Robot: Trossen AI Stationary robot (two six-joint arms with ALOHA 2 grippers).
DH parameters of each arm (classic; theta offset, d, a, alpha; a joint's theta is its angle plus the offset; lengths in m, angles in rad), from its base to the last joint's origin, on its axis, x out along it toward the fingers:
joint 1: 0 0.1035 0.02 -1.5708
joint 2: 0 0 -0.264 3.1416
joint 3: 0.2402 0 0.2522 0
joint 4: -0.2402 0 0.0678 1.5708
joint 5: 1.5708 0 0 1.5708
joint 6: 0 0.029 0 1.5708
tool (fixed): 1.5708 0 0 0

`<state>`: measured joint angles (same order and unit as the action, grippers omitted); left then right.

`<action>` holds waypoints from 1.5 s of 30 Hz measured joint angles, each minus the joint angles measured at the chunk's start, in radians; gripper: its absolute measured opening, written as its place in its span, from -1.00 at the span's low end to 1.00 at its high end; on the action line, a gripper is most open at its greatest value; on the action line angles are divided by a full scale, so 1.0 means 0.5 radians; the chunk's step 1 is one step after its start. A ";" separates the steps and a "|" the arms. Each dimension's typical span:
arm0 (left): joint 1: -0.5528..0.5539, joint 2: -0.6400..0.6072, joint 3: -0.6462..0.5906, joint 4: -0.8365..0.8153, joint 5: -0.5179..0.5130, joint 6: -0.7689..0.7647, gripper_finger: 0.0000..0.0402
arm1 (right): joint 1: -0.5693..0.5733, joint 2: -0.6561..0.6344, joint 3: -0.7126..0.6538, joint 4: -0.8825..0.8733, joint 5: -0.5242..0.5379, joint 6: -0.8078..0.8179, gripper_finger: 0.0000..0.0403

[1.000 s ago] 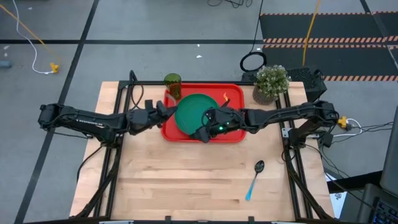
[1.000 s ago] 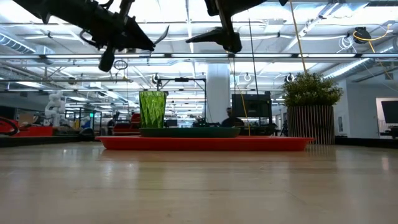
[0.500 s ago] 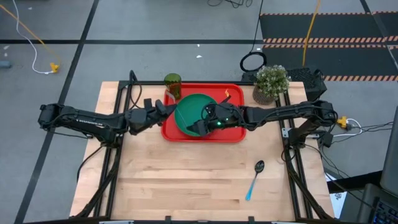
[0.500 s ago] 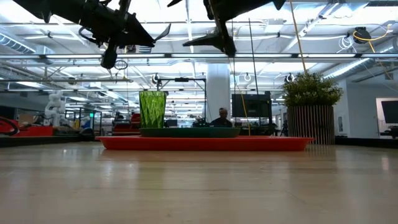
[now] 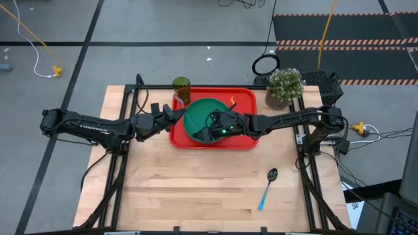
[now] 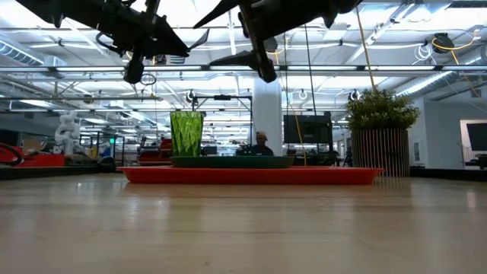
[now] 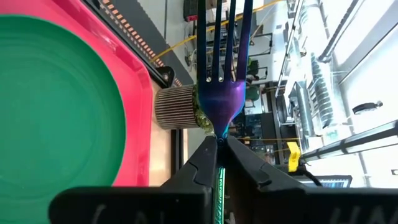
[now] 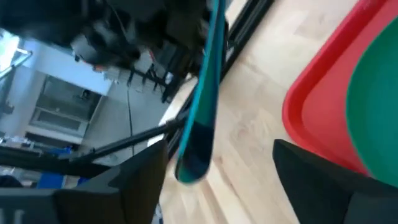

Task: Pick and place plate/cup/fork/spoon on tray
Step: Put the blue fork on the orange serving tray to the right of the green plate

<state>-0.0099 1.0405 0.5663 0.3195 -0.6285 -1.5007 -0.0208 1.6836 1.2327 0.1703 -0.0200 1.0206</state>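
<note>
The red tray (image 5: pixel 247 98) lies at the table's far middle. The dark-green plate (image 5: pixel 199 112) lies flat on the tray's left half. The olive cup (image 5: pixel 181 87) stands upright at the tray's far left corner. My left gripper (image 5: pixel 172 113) is above the tray's left rim, shut on the fork (image 7: pixel 221 93). My right gripper (image 5: pixel 204 132) hovers open and empty over the plate; it also shows in the low view (image 6: pixel 240 38). The fork's blue handle (image 8: pixel 202 106) shows farther off in the right wrist view. The spoon (image 5: pixel 268 185) lies flat on the table, near right. My left gripper pinches the fork between its two fingers at the neck (image 7: pixel 217 134), where the handle meets the tines. The fingers come about level from the table's left and lie across the fork. The purple tines (image 7: pixel 222 37) stick out to one side of the fingertips. The fork is lifted clear.
A potted plant (image 5: pixel 285 86) stands off the tray's far right corner. Bare wooden table (image 5: pixel 183 189) lies between the tray and the near edge. A person shows in the room beyond the table (image 6: pixel 260 143).
My right gripper has moved toward the table's left edge, across the plate and toward my left gripper, staying open.
</note>
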 joint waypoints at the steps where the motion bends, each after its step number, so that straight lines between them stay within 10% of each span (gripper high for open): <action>1: -0.003 0.000 0.000 0.000 0.000 0.006 -0.89 | -0.004 -0.003 0.001 0.008 0.021 -0.015 0.31; 22: -0.010 0.000 0.000 0.002 -0.002 0.082 -0.88 | -0.098 -0.005 0.001 0.056 -0.180 -0.142 -0.96; 33: -0.042 -0.001 0.001 0.005 0.052 0.263 -0.79 | -0.192 -0.016 0.000 0.005 -0.390 -0.055 -1.00; 45: -0.138 0.000 0.001 -0.019 0.213 0.475 0.08 | -0.256 -0.053 -0.002 -0.004 -0.595 0.008 -1.00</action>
<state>-0.0789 1.0405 0.5667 0.3100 -0.5221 -1.2634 -0.1490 1.6573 1.2320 0.1684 -0.3176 1.0245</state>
